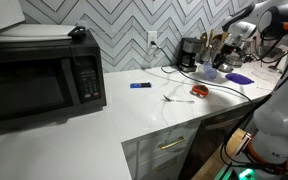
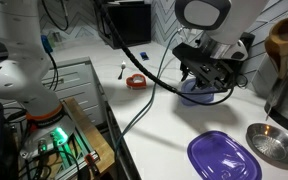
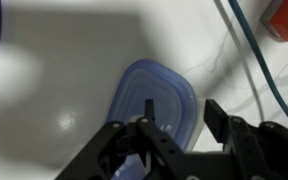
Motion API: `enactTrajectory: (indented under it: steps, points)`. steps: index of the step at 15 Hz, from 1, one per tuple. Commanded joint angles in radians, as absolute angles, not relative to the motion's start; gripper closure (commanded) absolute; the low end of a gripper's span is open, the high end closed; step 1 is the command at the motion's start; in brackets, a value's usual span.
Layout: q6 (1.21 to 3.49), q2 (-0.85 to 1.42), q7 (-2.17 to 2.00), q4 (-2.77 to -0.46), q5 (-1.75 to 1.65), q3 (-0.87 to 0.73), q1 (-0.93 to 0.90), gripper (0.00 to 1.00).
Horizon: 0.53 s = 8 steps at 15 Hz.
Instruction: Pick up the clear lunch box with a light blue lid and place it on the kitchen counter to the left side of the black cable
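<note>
The lunch box [image 3: 144,95], clear with a light blue lid, sits on the white kitchen counter [image 3: 54,100] just under my gripper [image 3: 182,112]. The gripper is open. One finger is over the lid and the other is past the lid's right edge. I cannot tell whether they touch it. In both exterior views the gripper [image 2: 206,75] hovers right above the lunch box [image 2: 196,94], which shows as a pale blue spot [image 1: 209,72]. The black cable [image 2: 149,62] curves across the counter next to the box and also shows in the wrist view [image 3: 254,50].
A flat purple dish [image 2: 224,157] and a metal bowl [image 2: 275,143] lie near the box. A small red object [image 2: 136,82] sits beyond the cable. A microwave [image 1: 39,75], a small blue item [image 1: 139,85] and a coffee maker [image 1: 188,53] stand on the counter [image 1: 104,125].
</note>
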<state>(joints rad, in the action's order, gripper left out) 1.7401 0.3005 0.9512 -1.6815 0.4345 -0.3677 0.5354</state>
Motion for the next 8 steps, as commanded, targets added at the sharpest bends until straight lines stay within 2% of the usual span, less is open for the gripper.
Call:
enactTrajectory:
  steps: [1, 6, 8]
  points:
    - [1.620, 0.359, 1.015, -1.596, 0.479, -0.338, 0.600, 0.46]
    - [1.506, 0.416, 1.035, -1.511, 0.502, -0.315, 0.661, 0.46]
    - [1.479, 0.439, 1.029, -1.478, 0.513, -0.304, 0.686, 0.49]
